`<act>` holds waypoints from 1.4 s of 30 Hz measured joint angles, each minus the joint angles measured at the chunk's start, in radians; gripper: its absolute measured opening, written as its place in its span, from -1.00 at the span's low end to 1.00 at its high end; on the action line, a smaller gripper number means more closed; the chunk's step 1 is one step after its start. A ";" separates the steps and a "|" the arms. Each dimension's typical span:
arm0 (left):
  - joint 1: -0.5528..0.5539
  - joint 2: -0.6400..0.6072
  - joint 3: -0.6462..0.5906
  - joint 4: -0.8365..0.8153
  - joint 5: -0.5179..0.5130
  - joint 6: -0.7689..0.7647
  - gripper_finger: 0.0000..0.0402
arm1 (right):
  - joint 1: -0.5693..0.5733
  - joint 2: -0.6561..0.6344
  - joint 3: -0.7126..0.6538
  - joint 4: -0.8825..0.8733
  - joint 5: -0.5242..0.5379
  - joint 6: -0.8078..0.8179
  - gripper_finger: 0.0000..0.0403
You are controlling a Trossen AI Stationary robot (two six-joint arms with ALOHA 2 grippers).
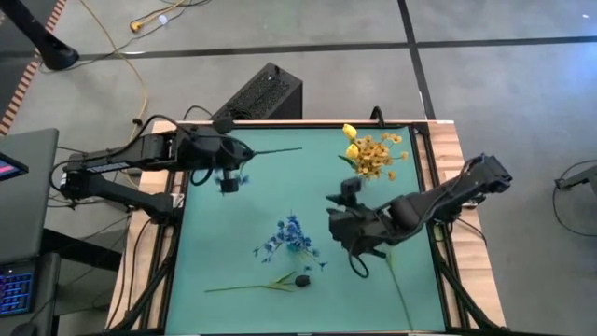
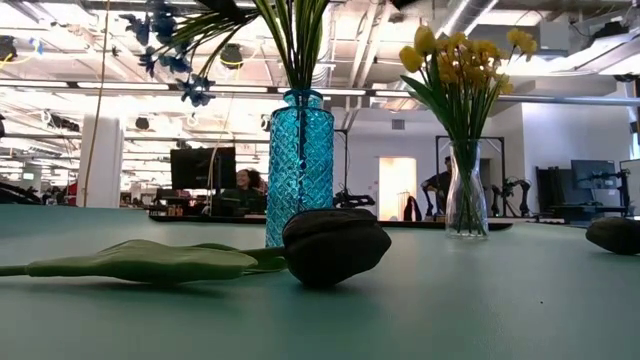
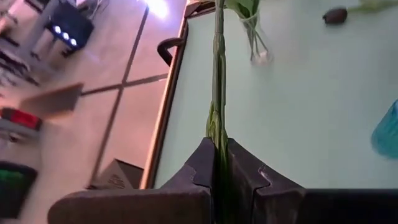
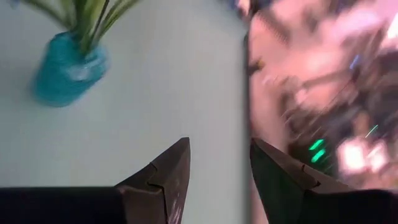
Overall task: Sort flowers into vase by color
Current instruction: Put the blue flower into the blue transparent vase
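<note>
My left gripper (image 1: 233,154) is up over the table's far left, shut on a flower with a thin green stalk (image 1: 280,149); a blue blur (image 1: 229,181) beside the gripper looks like its blooms. My right gripper (image 1: 359,254) hangs open over the table's right half, with nothing between its fingers (image 4: 217,155). A blue vase (image 1: 292,235) with blue sprays stands mid-table. A clear vase (image 1: 373,157) with yellow flowers stands at the far right. A dark bud (image 2: 335,245) lies on the table near the front, its stalk and leaf (image 2: 140,262) stretching left. My left gripper pinches the green stalk (image 3: 217,127) between its two shut fingers. The stalk runs straight on ahead of the fingertips, toward the table's right side. It is lifted clear of the table. The bloom end lies behind the fingers, out of the wrist view.
Another green stalk (image 1: 399,285) lies on the mat near the right front corner, below my right gripper. A dark lump (image 2: 615,235) rests on the table at the low view's right. Black rails (image 1: 448,187) frame the mat. People and desks show beyond the table.
</note>
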 joint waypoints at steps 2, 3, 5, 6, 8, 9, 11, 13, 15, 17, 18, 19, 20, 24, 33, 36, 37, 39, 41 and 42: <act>0.000 0.000 0.000 0.000 0.008 -0.071 -0.98 | -0.026 0.000 0.011 0.117 -0.002 -0.244 -0.05; 0.001 0.000 0.000 0.000 0.008 -0.110 -0.98 | -0.039 0.000 0.012 0.180 -0.007 -0.370 -0.05; 0.010 0.000 0.000 -0.001 0.011 -0.190 -0.98 | -0.071 0.001 0.012 0.327 -0.018 -0.606 -0.05; 0.015 0.000 0.000 -0.003 0.012 -0.238 -0.98 | -0.088 0.001 0.012 0.388 -0.027 -0.707 -0.05; 0.027 0.001 0.000 -0.011 0.014 -0.332 -0.98 | -0.127 0.011 0.013 0.525 -0.044 -0.900 -0.05; 0.035 0.002 0.000 -0.014 0.021 -0.377 -0.98 | -0.146 0.017 0.014 0.581 -0.046 -0.977 -0.05; 0.049 0.002 0.000 -0.024 0.048 -0.455 -0.98 | -0.184 0.032 0.013 0.670 -0.050 -1.114 -0.05; 0.065 0.002 0.000 -0.024 0.078 -0.522 -0.97 | -0.224 0.050 0.013 0.741 -0.060 -1.222 -0.05; 0.076 0.002 0.000 -0.019 0.112 -0.572 -0.96 | -0.262 0.073 0.013 0.772 -0.060 -1.297 -0.05; 0.084 0.002 0.000 -0.017 0.143 -0.595 -0.95 | -0.302 0.100 0.013 0.781 -0.057 -1.357 -0.05; 0.085 0.002 0.000 -0.020 0.158 -0.605 -0.95 | -0.320 0.116 0.013 0.787 -0.049 -1.385 -0.05; 0.085 0.002 0.000 -0.024 0.168 -0.612 -0.95 | -0.337 0.135 0.013 0.809 -0.036 -1.416 -0.05; 0.085 0.002 0.000 -0.031 0.173 -0.617 -0.95 | -0.353 0.150 0.013 0.834 -0.016 -1.451 -0.05; 0.084 0.002 0.000 -0.048 0.177 -0.625 -0.94 | -0.385 0.210 0.012 1.004 0.053 -1.581 -0.05; 0.084 0.002 0.000 -0.064 0.179 -0.605 -0.94 | -0.401 0.267 0.012 1.097 0.042 -1.672 -0.05; 0.084 0.002 0.000 -0.085 0.190 -0.600 -0.94 | -0.407 0.266 0.012 1.113 0.042 -1.653 -0.05; 0.084 0.002 0.000 -0.092 0.187 -0.599 -0.94 | -0.409 0.266 0.012 1.119 0.043 -1.639 -0.05; 0.084 0.002 0.000 -0.092 0.186 -0.599 -0.94 | -0.414 0.266 0.012 1.127 0.043 -1.622 -0.05; 0.084 0.002 0.000 -0.092 0.186 -0.599 -0.94 | -0.415 0.264 0.012 1.129 0.043 -1.622 -0.06; 0.084 0.002 0.000 -0.092 0.186 -0.599 -0.95 | -0.414 0.264 0.012 1.129 0.043 -1.623 -0.07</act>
